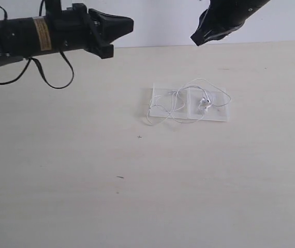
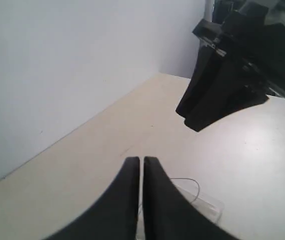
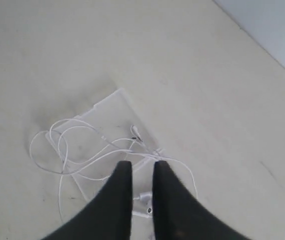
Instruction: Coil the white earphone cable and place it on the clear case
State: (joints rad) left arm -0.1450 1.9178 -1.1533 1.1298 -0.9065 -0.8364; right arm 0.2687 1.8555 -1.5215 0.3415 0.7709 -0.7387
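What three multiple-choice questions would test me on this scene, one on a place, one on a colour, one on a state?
1. Where does the cable lie?
A. Mostly on the case
B. Between a pincer's fingers
C. Far from the case

2. What colour is the cable?
A. Black
B. Red
C. White

3. How is the left pincer?
A. Wide open
B. Shut, empty
C. Shut on the cable

Answers:
1 A: the cable loops over the case, with one loop spilling off an edge.
2 C: the wire and earbuds show white against the clear plastic.
3 B: the left pincer has its fingers together in the air, with nothing between them.
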